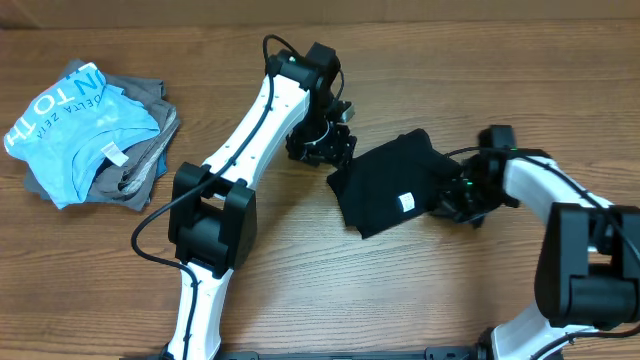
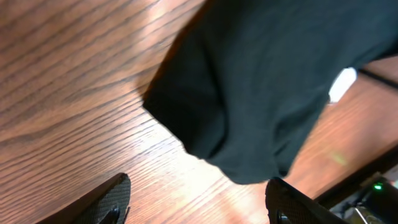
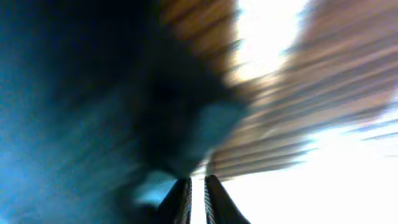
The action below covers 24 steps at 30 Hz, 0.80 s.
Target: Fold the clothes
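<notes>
Black T-shirt point(image 1: 385, 185) lies as a rough folded square on the counter point(image 1: 400, 300), centre-right, white label point(image 1: 407, 202) facing up. Left end effector point(image 1: 338, 150) sits at its left edge, jaws wide apart, holding nothing. Right end effector point(image 1: 455, 203) is at its right edge, fingers nearly together; wrist view too blurred to tell whether it grips fabric.

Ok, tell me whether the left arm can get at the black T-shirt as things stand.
Probably yes: the left gripper is open right beside the black T-shirt, with only bare table between them and nothing in the way.
</notes>
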Motion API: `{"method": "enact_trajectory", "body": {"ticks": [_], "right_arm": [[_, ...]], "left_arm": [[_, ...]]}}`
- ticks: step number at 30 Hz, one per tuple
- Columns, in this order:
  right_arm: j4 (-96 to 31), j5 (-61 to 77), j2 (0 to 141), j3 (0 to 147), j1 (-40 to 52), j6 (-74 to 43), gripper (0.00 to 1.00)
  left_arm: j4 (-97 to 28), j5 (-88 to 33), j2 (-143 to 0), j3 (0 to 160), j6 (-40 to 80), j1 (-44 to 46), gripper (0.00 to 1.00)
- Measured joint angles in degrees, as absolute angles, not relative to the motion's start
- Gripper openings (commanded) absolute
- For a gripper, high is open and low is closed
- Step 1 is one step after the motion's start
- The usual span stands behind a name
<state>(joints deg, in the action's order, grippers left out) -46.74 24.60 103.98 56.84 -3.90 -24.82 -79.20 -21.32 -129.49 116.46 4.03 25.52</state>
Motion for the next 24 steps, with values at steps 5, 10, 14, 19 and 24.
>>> {"method": "enact_trajectory", "body": {"ticks": [5, 10, 14, 19, 24], "right_arm": [[-53.3, 27.1, 102.5, 58.6, -9.1, -19.0, 0.29], [-55.9, 32.4, 96.9, 61.8, -10.1, -13.5, 0.31], [-53.1, 37.1, 95.0, 62.2, -8.4, -11.4, 0.14], [-50.1, 35.1, 95.0, 62.2, -2.8, -17.0, 0.05], [-54.9, 20.5, 95.0, 62.2, -1.7, -27.0, 0.05]], "left_arm": [[-75.7, -21.7, -129.5, 109.2, 5.0, 25.5, 0.61], [-72.3, -22.9, -129.5, 104.6, 7.4, 25.5, 0.52], [-72.5, -24.4, -129.5, 104.4, 7.9, 25.3, 0.51], [-76.3, -27.0, -129.3, 105.8, 7.0, 24.1, 0.55], [-78.3, -25.7, -126.2, 108.6, 6.6, 22.1, 0.59]]}}
